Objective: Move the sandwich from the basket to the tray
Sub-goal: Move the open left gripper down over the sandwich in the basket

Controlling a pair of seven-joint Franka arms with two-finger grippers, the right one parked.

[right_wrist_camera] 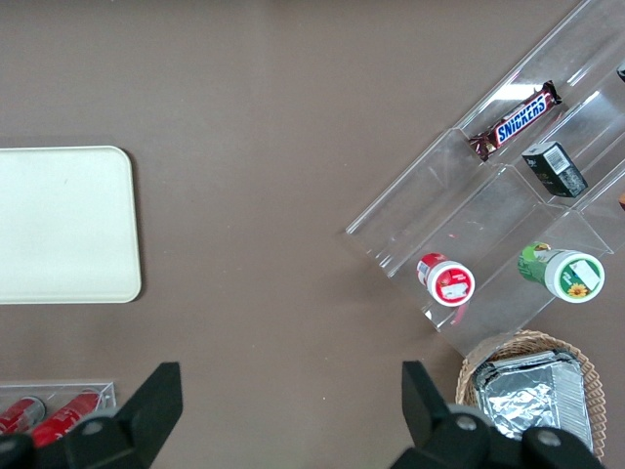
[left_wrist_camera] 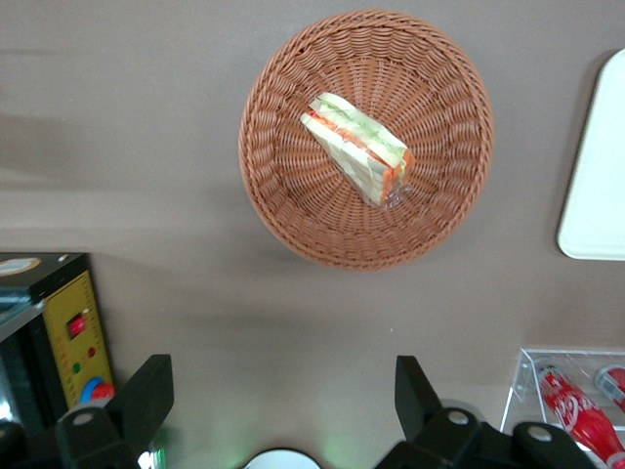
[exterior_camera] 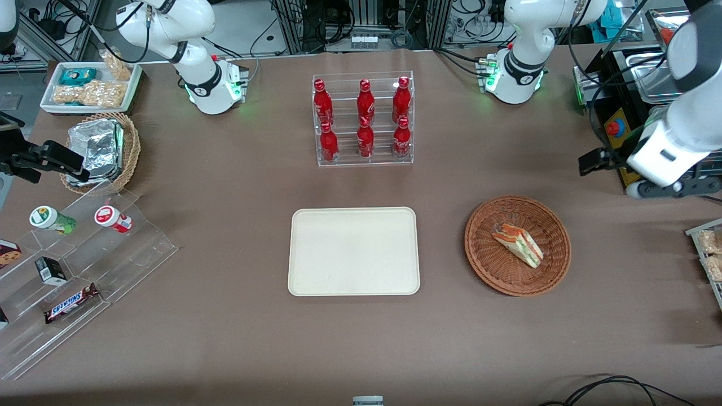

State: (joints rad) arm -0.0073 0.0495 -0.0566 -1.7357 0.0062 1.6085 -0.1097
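Observation:
The sandwich [exterior_camera: 516, 243] [left_wrist_camera: 356, 147], a wrapped wedge with red, orange and green layers, lies flat in the round reddish-brown basket [exterior_camera: 479, 265] [left_wrist_camera: 283, 215]. The cream tray [exterior_camera: 353, 251] [left_wrist_camera: 596, 176] [right_wrist_camera: 59, 225] sits bare beside the basket, toward the parked arm's end. My gripper [exterior_camera: 671, 189] [left_wrist_camera: 281, 376] hangs high above the table, farther from the front camera than the basket and toward the working arm's end. It is open, with only bare table between its fingers [left_wrist_camera: 146, 391].
A clear rack of red bottles [exterior_camera: 364, 121] [left_wrist_camera: 576, 401] stands farther from the front camera than the tray. A black and yellow control box [exterior_camera: 615, 127] [left_wrist_camera: 73, 332] is near my gripper. A stepped acrylic shelf [exterior_camera: 84, 254] and a foil-pack basket [exterior_camera: 101, 149] sit toward the parked arm's end.

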